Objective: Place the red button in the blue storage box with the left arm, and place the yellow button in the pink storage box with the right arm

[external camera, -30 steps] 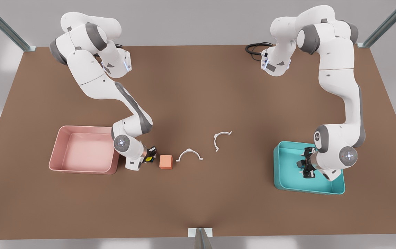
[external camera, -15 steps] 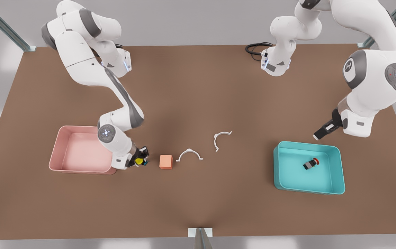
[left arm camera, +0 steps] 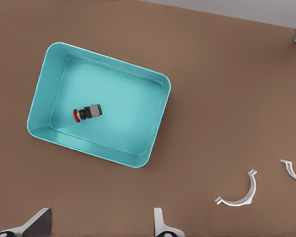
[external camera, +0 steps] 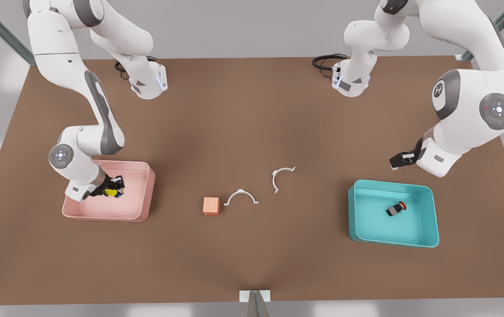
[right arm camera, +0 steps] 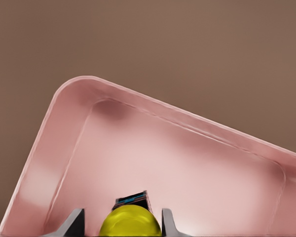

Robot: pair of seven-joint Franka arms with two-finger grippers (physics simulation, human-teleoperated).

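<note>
Right gripper point(external camera: 115, 192) has carried the yellow button point(external camera: 111, 192) over the pink storage box point(external camera: 144, 193), pinching its small, light, rigid body. Left gripper point(external camera: 396, 161) lifted, fingers spread; red button point(external camera: 395, 208) lies below in blue storage box point(external camera: 430, 211).

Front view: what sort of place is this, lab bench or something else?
Likely a simulated tabletop manipulation cell, not a real bench: a flat brown table with metal frame struts at its corners, two white arms mounted on it, and sorting props such as the shallow teal-blue plastic tray and pale pink plastic tray.
</note>
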